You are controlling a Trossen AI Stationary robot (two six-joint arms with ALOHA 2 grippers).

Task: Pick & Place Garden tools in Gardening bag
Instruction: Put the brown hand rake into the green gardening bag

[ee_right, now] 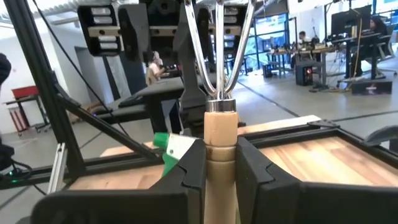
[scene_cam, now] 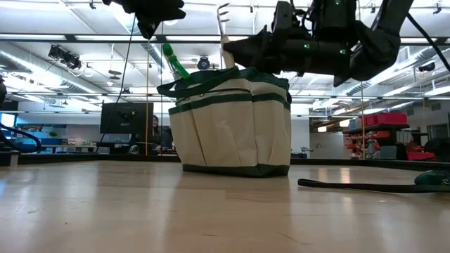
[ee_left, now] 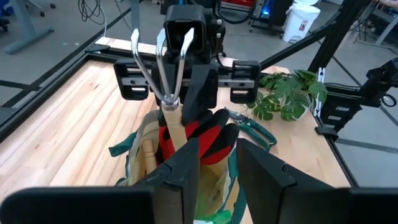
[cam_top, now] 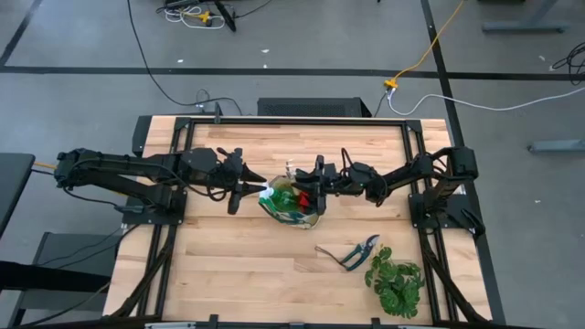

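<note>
The tan gardening bag (cam_top: 274, 208) with green trim stands on its base mid-table and also shows in the low view (scene_cam: 232, 126). Red gloves (ee_left: 211, 140) and a green spray bottle with a white nozzle (scene_cam: 174, 60) stick out of it. My right gripper (ee_right: 221, 155) is shut on a wooden-handled rake (ee_left: 168, 68) above the bag's rim, at the middle of the bag's far side. My left gripper (ee_left: 217, 152) is open and empty, above the bag's left edge (cam_top: 249, 189). Dark-handled shears (cam_top: 352, 253) lie flat on the table to the bag's near right. My right gripper pinches the rake's wooden handle (ee_right: 221, 134) between its two fingers (ee_right: 189, 165), just below the metal collar. The fingers come level from the table's right and lie across the handle. The rake stands upright, tines (scene_cam: 223, 14) up, its lower handle inside the bag.
A leafy green plant (cam_top: 395, 281) sits near the table's near right corner, beside the shears. Bare wood (cam_top: 228, 265) lies in front of the bag and to its near left. Black frame rails (cam_top: 183, 137) run along the table's sides and far edge.
</note>
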